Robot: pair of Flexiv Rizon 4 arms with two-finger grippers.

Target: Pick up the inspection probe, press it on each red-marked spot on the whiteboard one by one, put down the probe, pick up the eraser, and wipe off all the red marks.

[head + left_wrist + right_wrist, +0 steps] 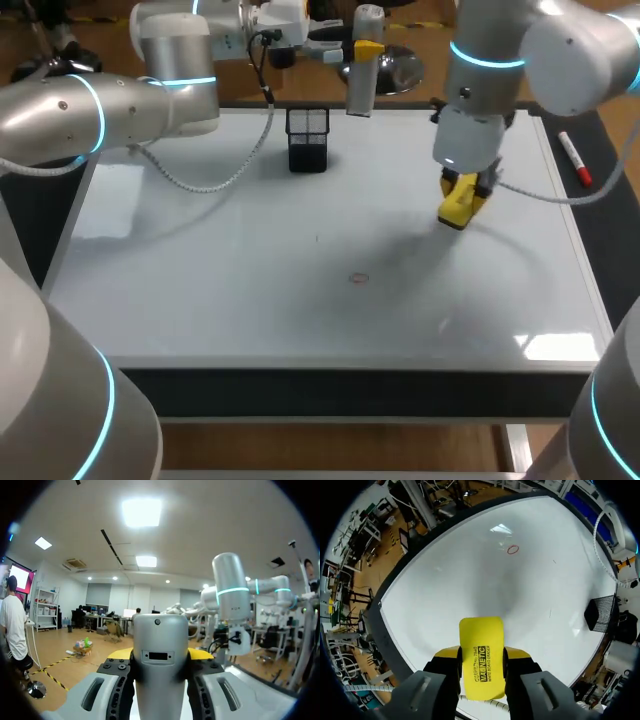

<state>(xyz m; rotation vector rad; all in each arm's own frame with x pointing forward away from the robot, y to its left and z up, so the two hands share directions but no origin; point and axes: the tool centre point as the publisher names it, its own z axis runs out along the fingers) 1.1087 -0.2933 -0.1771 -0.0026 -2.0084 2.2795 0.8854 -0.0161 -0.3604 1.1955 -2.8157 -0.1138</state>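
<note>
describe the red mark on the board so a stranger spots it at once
Take the big whiteboard covering the table. Near its middle, nearer the front edge than the black mesh holder and left of the yellow eraser, is a small red ring. It is the only red on the white surface; the red-capped marker lies off the board's right edge.

Black print runs lengthwise along the yellow whiteboard eraser, as seen in the right wrist view. It stands in three lines of lettering: one larger word, and on each side of it a smaller line. The grey inspection probe carries a small dark rectangular inset on its body, whose content cannot be read. In the head view, no lettering is legible.
</note>
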